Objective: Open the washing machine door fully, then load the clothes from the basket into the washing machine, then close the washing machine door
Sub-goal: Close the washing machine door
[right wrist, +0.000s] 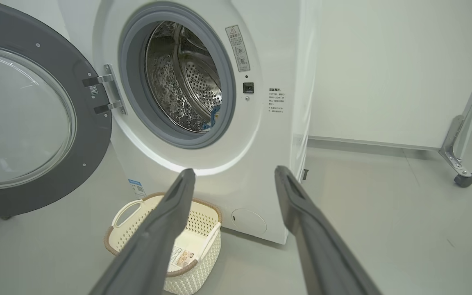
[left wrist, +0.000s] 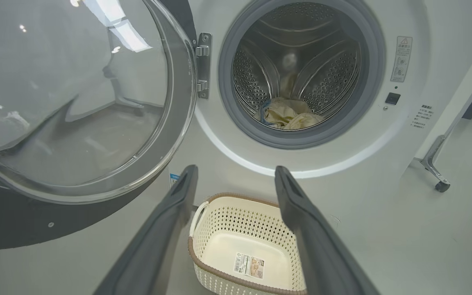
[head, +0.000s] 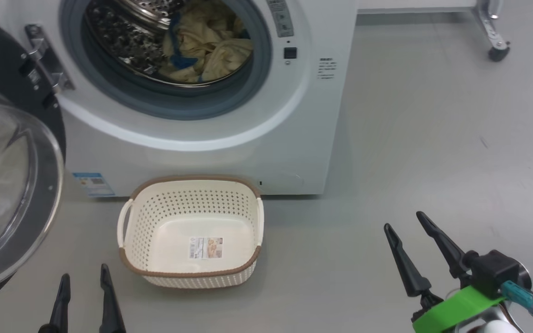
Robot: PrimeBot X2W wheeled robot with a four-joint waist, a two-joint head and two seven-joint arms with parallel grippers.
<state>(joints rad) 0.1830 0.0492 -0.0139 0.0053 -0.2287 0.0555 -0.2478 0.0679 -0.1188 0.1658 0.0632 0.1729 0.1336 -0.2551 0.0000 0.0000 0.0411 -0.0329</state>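
Evidently, clothes (head: pixel 211 46) near the seal (head: pixel 164 104) could snag the closing washing machine door (head: pixel 7 185) (left gripper (head: pixel 84 272), right gripper (head: pixel 403 220): spread, empty).

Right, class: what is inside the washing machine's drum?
Cream-yellow clothes with blue patches lie heaped at the bottom of the perforated steel drum. The heap covers the drum floor beneath it, so anything under it cannot be seen.

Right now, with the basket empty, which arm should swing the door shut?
Left, I'd judge. The washing machine door hangs open on the robot's left, near the open left gripper; the right gripper sits far across, past the basket.
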